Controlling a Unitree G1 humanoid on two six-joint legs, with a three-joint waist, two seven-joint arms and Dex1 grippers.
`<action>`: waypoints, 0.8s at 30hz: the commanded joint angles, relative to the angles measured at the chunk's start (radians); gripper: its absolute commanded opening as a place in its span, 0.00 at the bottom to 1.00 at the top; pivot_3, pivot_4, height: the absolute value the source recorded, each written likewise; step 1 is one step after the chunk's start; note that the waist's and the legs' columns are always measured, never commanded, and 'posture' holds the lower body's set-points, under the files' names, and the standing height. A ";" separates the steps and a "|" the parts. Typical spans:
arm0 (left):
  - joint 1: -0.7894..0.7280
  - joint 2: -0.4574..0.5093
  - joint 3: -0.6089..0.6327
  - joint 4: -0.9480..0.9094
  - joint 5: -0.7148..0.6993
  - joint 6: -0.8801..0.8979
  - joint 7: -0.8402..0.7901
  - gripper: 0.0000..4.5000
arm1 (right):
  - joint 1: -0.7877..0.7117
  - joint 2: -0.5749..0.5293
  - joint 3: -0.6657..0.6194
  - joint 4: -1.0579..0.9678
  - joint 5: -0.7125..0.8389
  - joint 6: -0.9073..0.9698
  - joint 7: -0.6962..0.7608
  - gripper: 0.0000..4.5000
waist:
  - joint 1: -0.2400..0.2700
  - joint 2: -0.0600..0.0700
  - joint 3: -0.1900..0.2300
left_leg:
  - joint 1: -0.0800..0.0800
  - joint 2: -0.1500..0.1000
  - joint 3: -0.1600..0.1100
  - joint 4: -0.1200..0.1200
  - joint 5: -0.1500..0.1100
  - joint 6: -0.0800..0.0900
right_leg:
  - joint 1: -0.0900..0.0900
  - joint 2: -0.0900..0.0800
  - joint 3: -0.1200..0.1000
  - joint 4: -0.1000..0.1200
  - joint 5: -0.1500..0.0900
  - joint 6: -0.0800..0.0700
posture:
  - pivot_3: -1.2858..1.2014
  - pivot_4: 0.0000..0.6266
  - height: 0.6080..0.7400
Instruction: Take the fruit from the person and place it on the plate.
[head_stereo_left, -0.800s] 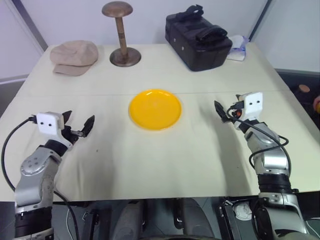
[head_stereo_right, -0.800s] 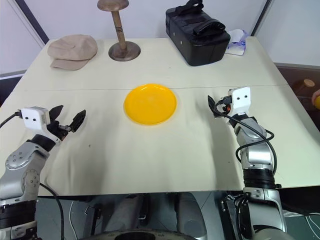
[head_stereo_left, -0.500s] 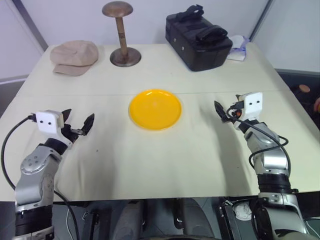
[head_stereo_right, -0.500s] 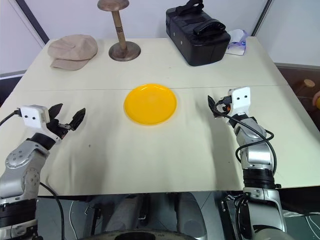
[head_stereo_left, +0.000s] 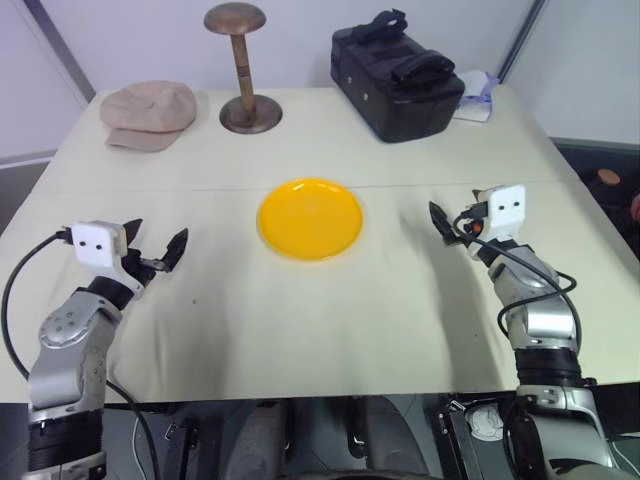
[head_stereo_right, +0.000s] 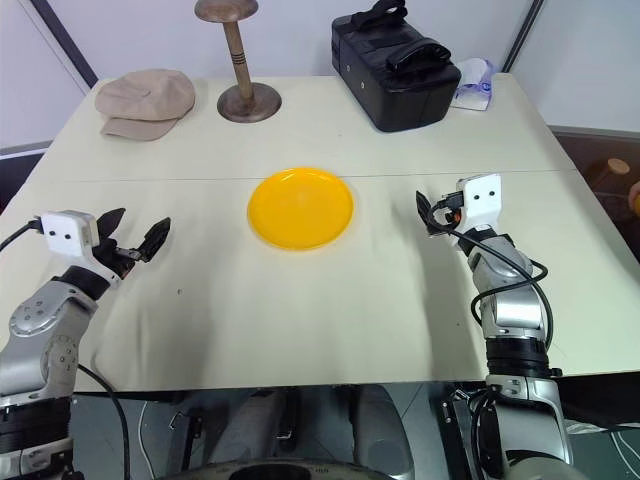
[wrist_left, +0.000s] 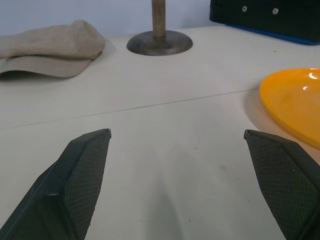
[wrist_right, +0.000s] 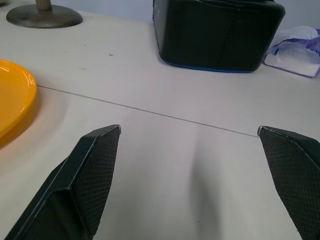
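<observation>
Nothing has moved: both grippers, left gripper (head_stereo_left: 155, 252) and right gripper (head_stereo_left: 447, 225), hover spread and empty beside the yellow plate (head_stereo_left: 311, 218).

you have the plate (head_stereo_left: 311, 218) lying near the middle of the table (head_stereo_left: 330, 320), with bare tabletop all around it. behind it, along the far edge, the cap (head_stereo_left: 148, 114) lies at the far left, the hat stand (head_stereo_left: 242, 80) stands just to its right, and the bag (head_stereo_left: 396, 83) sits further right, past the plate's line. a crumpled wrapper (head_stereo_left: 474, 99) lies against the bag's right side, at the table's far right corner. the left gripper (head_stereo_left: 155, 255) hangs over the table well to the left of the plate, and the right gripper (head_stereo_left: 447, 226) hangs to the plate's right, somewhat nearer to it.
</observation>
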 joint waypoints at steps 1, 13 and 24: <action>-0.012 0.016 0.018 -0.005 0.006 -0.020 -0.006 1.00 | -0.004 -0.002 -0.015 -0.020 0.006 -0.024 -0.001 0.99 | 0.000 0.000 0.000 | 0.000 0.000 0.000 0.000 0.000 0.000 | 0.000 0.000 0.000 0.000 0.000 0.000 | 0.52 0.24 1.00; -0.020 0.015 0.013 0.006 0.012 -0.030 -0.008 1.00 | -0.023 -0.008 -0.011 0.005 0.001 -0.036 0.005 0.99 | 0.000 0.000 0.000 | 0.000 0.000 0.000 0.000 0.000 0.000 | 0.000 0.000 0.000 0.000 0.000 0.000 | 0.52 0.24 1.00; -0.017 0.016 0.017 0.004 0.014 -0.027 -0.008 1.00 | -0.023 -0.006 -0.010 0.008 0.000 -0.040 0.005 0.99 | 0.000 0.000 0.000 | 0.000 0.000 0.000 0.000 0.000 0.000 | 0.000 0.000 0.000 0.000 0.000 0.000 | 0.52 0.24 1.00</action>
